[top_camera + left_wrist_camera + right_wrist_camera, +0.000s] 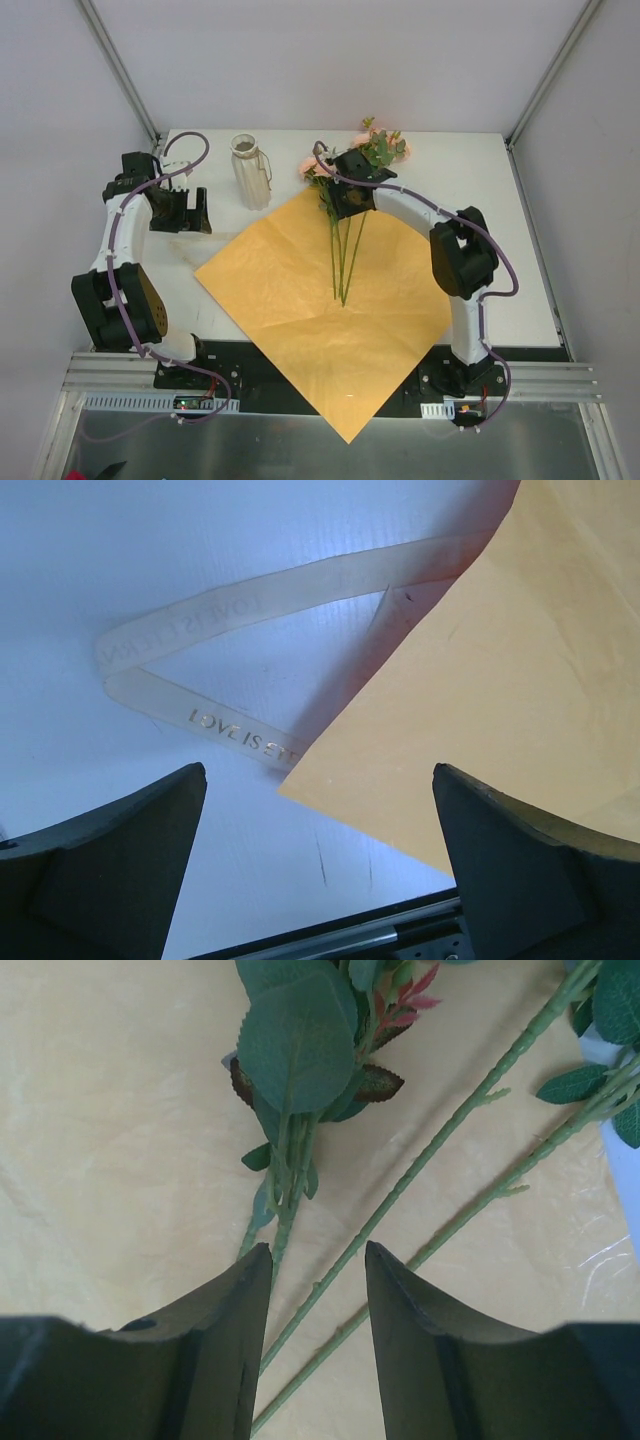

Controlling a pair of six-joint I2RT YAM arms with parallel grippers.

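Note:
A sheet of orange paper (300, 290) lies as a diamond on the white table (500, 230). Four green flower stems (343, 255) rest on it, with pink blooms and leaves (380, 148) at the far end. My right gripper (345, 200) hovers low over the stems just below the foliage. In the right wrist view it (318, 1250) is open, a thin stem (440, 1140) running under the gap, leaves (295, 1045) ahead. My left gripper (185, 215) is open and empty (318, 772), over bare table by the paper's left corner (500, 680) and a translucent lettered ribbon (250, 600).
A cream ribbed vase (251, 172) stands upright at the back, between the two grippers. The paper's near corner overhangs the table's front edge. A black rail (400, 935) marks the table edge below the left gripper. Grey walls enclose three sides.

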